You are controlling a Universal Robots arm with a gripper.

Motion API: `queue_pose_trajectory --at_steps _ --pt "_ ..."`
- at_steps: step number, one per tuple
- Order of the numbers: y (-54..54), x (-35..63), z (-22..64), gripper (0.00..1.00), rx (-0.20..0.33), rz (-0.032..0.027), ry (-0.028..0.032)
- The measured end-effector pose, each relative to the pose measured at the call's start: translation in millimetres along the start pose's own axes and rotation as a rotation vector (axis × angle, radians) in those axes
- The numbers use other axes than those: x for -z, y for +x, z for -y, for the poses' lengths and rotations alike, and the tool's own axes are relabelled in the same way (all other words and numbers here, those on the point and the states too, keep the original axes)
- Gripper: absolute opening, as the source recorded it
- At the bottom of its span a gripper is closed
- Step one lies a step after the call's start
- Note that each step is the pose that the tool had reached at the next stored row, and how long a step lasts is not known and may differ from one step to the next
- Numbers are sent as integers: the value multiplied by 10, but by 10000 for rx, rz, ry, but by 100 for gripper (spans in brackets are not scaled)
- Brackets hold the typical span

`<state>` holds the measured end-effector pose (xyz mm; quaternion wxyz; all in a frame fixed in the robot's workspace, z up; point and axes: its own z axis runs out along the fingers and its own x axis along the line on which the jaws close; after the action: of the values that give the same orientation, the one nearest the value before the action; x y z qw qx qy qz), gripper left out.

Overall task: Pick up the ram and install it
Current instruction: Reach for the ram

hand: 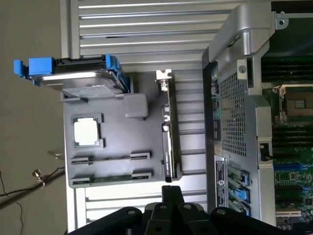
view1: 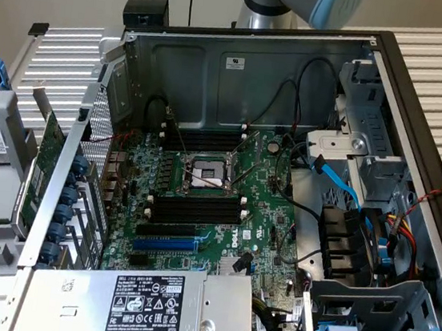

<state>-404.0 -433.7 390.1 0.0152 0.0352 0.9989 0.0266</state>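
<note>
Honestly, pick hasn't started: clenched, empty gripper hovers near the tray, ram untouched; jaws need opening first.

The exterior camera is peering closely down into the open computer case. The wrist camera is looking down beside it, sharing the motherboard.
</note>
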Motion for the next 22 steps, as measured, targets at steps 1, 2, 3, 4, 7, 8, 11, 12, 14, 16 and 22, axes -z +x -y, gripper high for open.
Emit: queue_pose_trajectory --at_steps 1,2,3,4,7,8,11,12,14,16,22 --pt "45 1 7 11 -1 -1 1" --pt "91 2 14 11 -1 -1 1" --pt "133 3 20 11 -1 0 0" --pt "179 4 27 11 -1 0 0" --pt "305 7 43 11 -1 -1 1" --pt "338 7 47 11 -1 0 0" --pt "413 7 59 11 -1 -1 1" --pt "435 8 62 11 -1 -1 1" --pt "481 9 72 11 -1 0 0" --pt "525 10 79 11 -1 -1 1" --pt "614 13 91 11 -1 0 -5"
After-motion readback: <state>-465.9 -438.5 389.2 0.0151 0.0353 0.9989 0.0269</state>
